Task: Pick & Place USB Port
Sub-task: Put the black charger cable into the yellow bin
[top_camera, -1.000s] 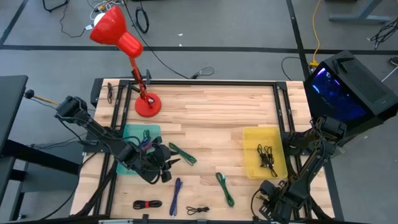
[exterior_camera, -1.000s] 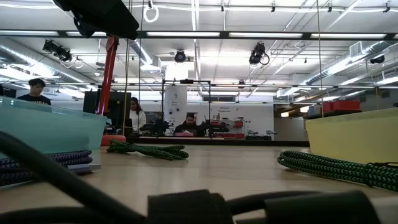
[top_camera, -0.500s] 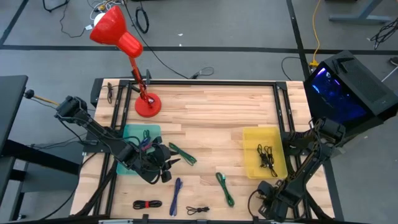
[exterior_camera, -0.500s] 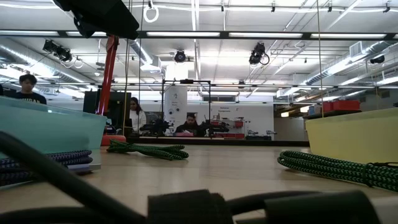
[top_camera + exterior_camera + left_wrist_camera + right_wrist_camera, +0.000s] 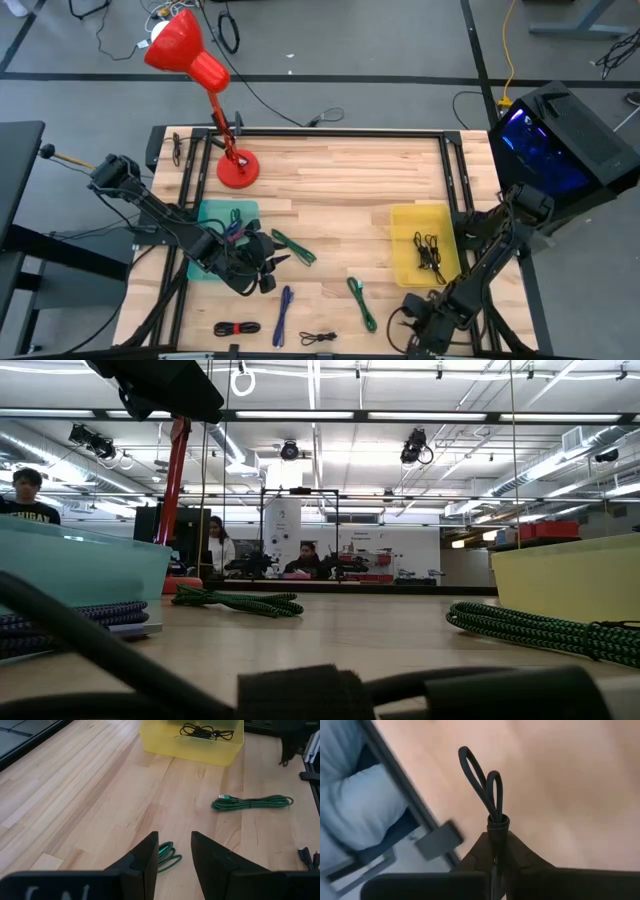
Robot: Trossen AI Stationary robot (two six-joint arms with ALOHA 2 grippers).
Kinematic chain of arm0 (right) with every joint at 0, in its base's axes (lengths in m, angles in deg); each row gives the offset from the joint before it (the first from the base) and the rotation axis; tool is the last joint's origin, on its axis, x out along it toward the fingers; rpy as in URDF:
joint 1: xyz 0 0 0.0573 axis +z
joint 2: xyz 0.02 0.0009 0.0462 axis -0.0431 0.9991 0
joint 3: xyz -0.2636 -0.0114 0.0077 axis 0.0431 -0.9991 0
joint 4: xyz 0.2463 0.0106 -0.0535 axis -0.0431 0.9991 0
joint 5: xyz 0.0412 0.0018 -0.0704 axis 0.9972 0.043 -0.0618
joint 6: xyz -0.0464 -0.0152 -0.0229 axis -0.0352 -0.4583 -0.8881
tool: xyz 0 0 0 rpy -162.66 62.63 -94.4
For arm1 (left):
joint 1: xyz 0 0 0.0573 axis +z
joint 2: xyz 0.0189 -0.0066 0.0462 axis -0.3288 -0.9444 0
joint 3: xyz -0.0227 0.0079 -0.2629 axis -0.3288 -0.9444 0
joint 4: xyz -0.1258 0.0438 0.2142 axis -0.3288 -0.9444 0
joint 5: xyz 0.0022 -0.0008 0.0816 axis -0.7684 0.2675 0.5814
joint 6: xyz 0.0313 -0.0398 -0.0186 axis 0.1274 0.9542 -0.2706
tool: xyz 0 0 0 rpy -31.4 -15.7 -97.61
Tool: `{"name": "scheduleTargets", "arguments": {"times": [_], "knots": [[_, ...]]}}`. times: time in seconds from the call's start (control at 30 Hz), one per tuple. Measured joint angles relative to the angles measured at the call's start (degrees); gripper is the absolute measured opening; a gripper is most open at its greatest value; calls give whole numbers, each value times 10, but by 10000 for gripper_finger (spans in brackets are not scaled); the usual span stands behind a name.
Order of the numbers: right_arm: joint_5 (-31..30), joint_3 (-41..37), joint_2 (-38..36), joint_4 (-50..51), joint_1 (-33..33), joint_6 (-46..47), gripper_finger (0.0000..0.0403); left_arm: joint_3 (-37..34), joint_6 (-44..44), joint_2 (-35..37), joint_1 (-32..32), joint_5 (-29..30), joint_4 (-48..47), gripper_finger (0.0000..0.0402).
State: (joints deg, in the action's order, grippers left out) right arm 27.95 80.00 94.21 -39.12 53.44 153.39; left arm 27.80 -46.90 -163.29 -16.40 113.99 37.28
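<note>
My right gripper [image 5: 413,322] is at the table's near right corner, shut on a black cable bundle [image 5: 482,777]. My left gripper [image 5: 268,264] hangs open just right of the teal bin [image 5: 213,213], nothing between its fingers [image 5: 174,851]. Loose coiled cables lie on the wood: a green one [image 5: 293,247] below my left gripper, another green one [image 5: 362,303], a blue one [image 5: 284,315], a black one with a red tie [image 5: 237,328] and a small black one [image 5: 318,338]. The yellow bin [image 5: 405,222] holds a black cable [image 5: 432,252]. My right gripper pinches the black cable bundle between its two fingers, at the band [image 5: 498,822] that ties the strands together. The fingers lie along the bundle. Two loops [image 5: 476,772] stick out past the fingertips. The rest of the cable is hidden behind the fingers.
A red desk lamp [image 5: 237,168] stands at the far left, its shade out beyond the table. Black frame rails [image 5: 455,190] run along the table's edges. A dark screen unit [image 5: 565,140] sits off the right side. People stand in the room behind [image 5: 215,545].
My right gripper has gone toward the table's left edge along the near edge, and its wrist has rolled.
</note>
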Motion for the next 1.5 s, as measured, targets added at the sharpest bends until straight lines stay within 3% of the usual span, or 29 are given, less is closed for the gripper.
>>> {"name": "scheduleTargets", "arguments": {"times": [0.2, 0.43, 0.6, 0.73, 1.3, 1.5], "knots": [[-15, 51, -24, 128, -39, -51, 10, 0, 0, 0, 0, 0, 0, 122], [-105, 117, -68, 261, -80, -90, 10, 0, 0, 0, 0, 0, 0, 122], [-184, 151, -104, 426, -103, -40, 10, 0, 0, 0, 0, 0, 0, 122], [-211, 142, -127, 502, -112, 17, 10, 0, 6, 0, 0, 0, 0, 122], [-153, 24, -135, 529, -121, 121, 10, 0, 6, 0, 0, 1, 0, 122], [-153, 9, -135, 528, -121, 142, 65, 0, 6, 0, 0, 2, 0, 122]]}}
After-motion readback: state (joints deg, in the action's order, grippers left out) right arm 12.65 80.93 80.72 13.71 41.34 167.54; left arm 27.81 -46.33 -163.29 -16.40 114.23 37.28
